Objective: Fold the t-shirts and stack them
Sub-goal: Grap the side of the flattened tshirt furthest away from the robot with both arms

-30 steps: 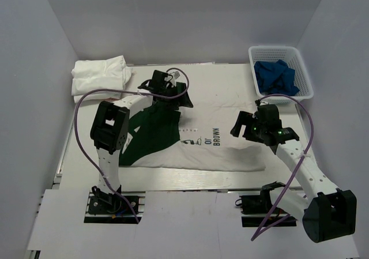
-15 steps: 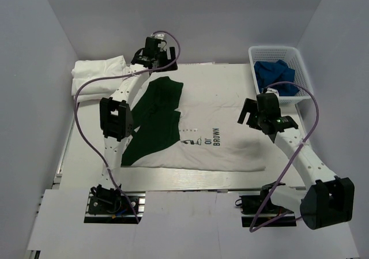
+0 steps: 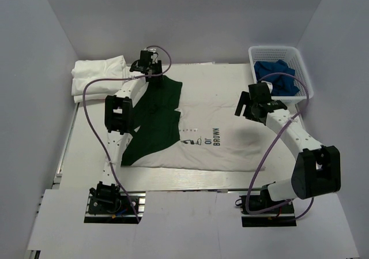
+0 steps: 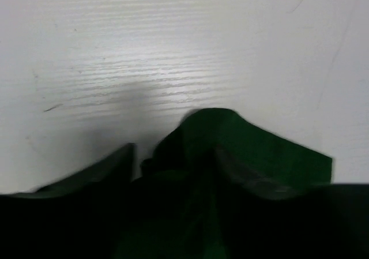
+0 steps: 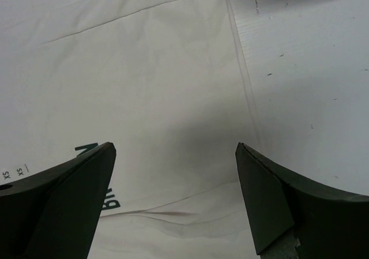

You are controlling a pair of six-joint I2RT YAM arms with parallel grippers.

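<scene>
Showing "BROWN" on t-shirt (image 3: pixel 230 129), "XS" label (image 5: pixel 14 171)

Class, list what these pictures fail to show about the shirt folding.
- Left wrist view: whether the left pincer grips the green sleeve; the lower part is dark and blurred.
- Top view: the t-shirt print's smaller lettering; too small to read.
- Top view: how many white tees are stacked; too small.

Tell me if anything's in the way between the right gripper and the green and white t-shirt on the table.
Nothing visible is. The right gripper hangs open-jawed directly above the t-shirt, over its white body, and the right wrist view shows only bare cloth and table between its fingers.
</scene>
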